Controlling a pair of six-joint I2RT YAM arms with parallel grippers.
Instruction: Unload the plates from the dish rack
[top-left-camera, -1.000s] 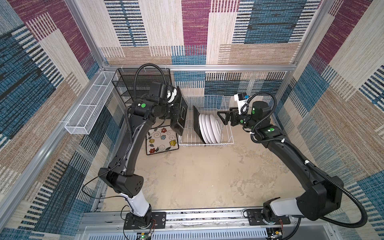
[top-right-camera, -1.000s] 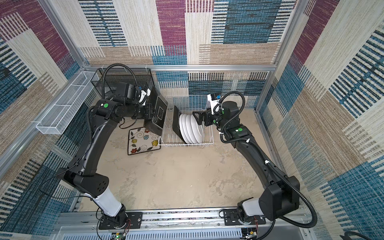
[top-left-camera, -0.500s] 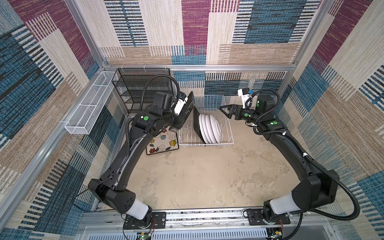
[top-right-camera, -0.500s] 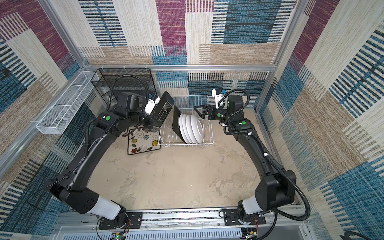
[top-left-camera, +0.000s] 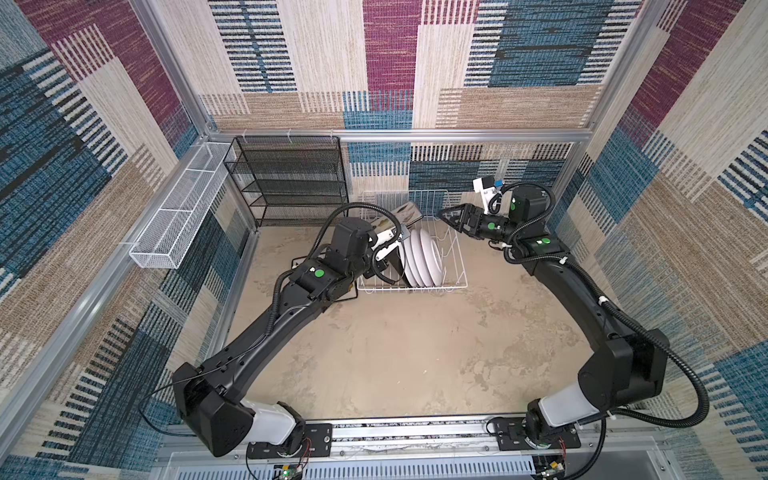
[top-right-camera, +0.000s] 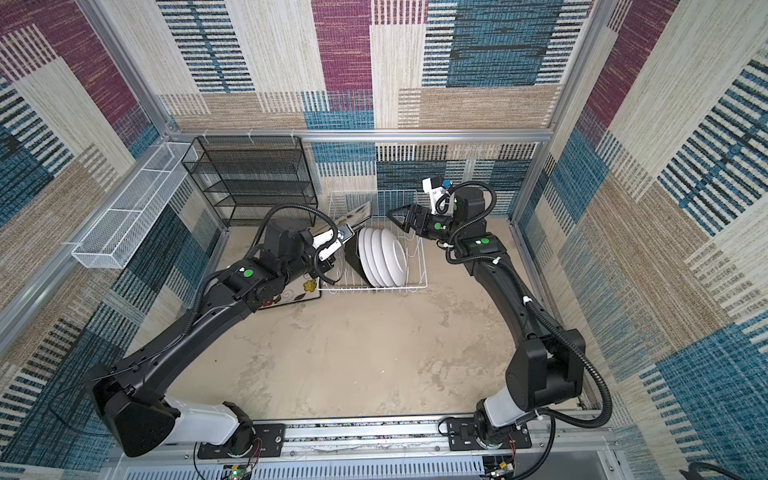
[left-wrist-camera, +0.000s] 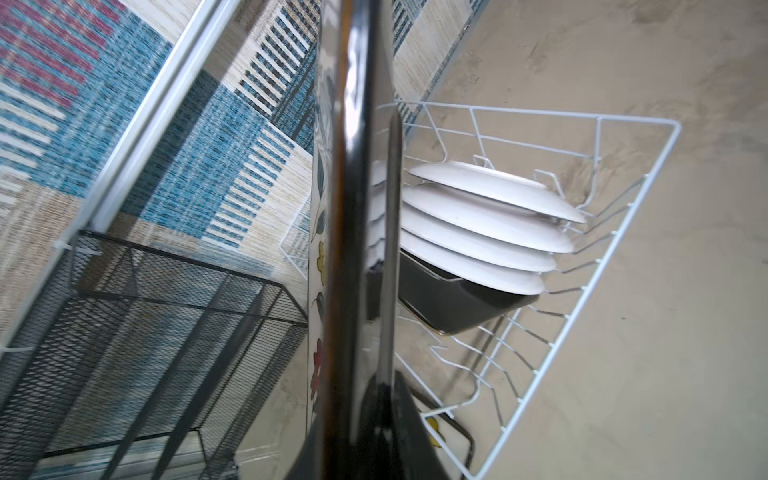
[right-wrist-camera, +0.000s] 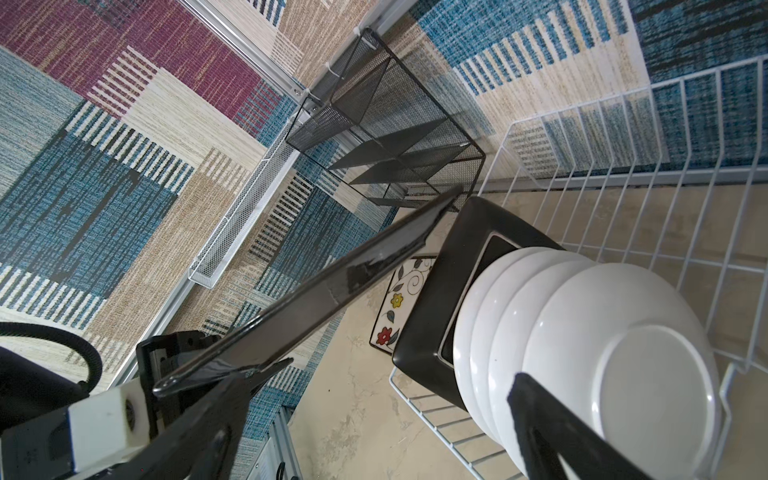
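My left gripper (top-left-camera: 395, 237) (top-right-camera: 345, 235) is shut on a square plate (top-left-camera: 410, 210) (top-right-camera: 358, 214) with a black back. It holds the plate tilted over the back left of the white dish rack (top-left-camera: 454, 286) (top-right-camera: 417, 286). The left wrist view shows this plate (left-wrist-camera: 353, 208) edge-on in the gripper (left-wrist-camera: 365, 419). In the rack stand several round white plates (top-left-camera: 424, 257) (left-wrist-camera: 478, 224) (right-wrist-camera: 623, 357) and one black-backed square plate (top-right-camera: 353, 254) (right-wrist-camera: 449, 270). Another flowered square plate (top-right-camera: 300, 291) (right-wrist-camera: 399, 299) lies flat on the table left of the rack. My right gripper (top-left-camera: 446, 216) (right-wrist-camera: 374, 436) hangs open and empty over the rack's back right.
A black mesh shelf unit (top-left-camera: 291, 178) stands against the back wall left of the rack. A long white mesh basket (top-left-camera: 178, 220) hangs on the left wall. Walls close in on three sides, and the sandy tabletop (top-left-camera: 395, 353) stretches in front of the rack.
The left arm carried the square plate rightward from beside the rack and tipped it from upright to tilted. The right gripper drew back a little toward the rack's far corner, still open.
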